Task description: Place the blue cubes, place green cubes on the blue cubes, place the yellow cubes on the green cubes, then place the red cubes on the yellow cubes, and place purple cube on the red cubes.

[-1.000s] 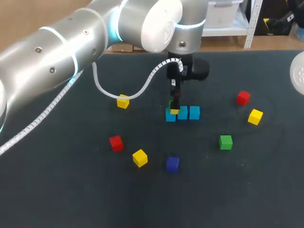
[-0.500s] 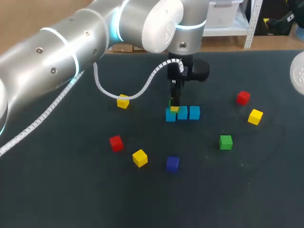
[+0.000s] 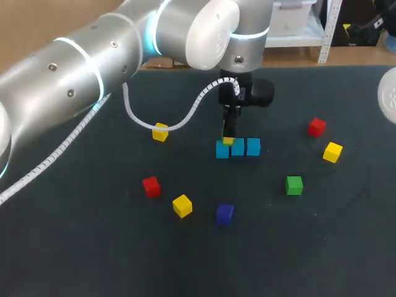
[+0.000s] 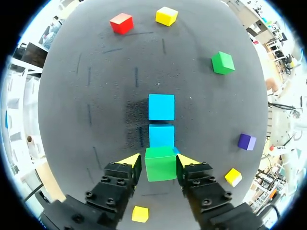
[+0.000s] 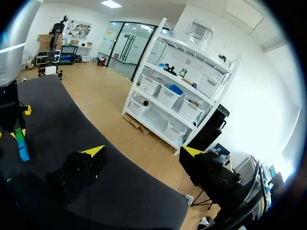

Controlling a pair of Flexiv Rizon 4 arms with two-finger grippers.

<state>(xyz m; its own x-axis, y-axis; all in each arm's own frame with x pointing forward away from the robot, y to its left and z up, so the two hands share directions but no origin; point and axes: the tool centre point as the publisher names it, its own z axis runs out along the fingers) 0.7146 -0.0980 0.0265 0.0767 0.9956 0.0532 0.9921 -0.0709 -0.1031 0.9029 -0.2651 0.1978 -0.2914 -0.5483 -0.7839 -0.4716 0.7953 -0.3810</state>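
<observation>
Third blue cube [image 4: 176, 150] is nearly covered by the green cube [image 4: 160, 163]. In head view, green cube is masked by the left gripper [image 3: 227, 141]. Right arm [image 3: 388, 94] is cropped.

Bright, even overhead light; faint shadows

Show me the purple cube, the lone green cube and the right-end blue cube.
purple cube [image 3: 224, 216]: head view, front face.
lone green cube [image 3: 294, 187]: head view, front face.
right-end blue cube [image 3: 253, 148]: head view, front face.
</observation>
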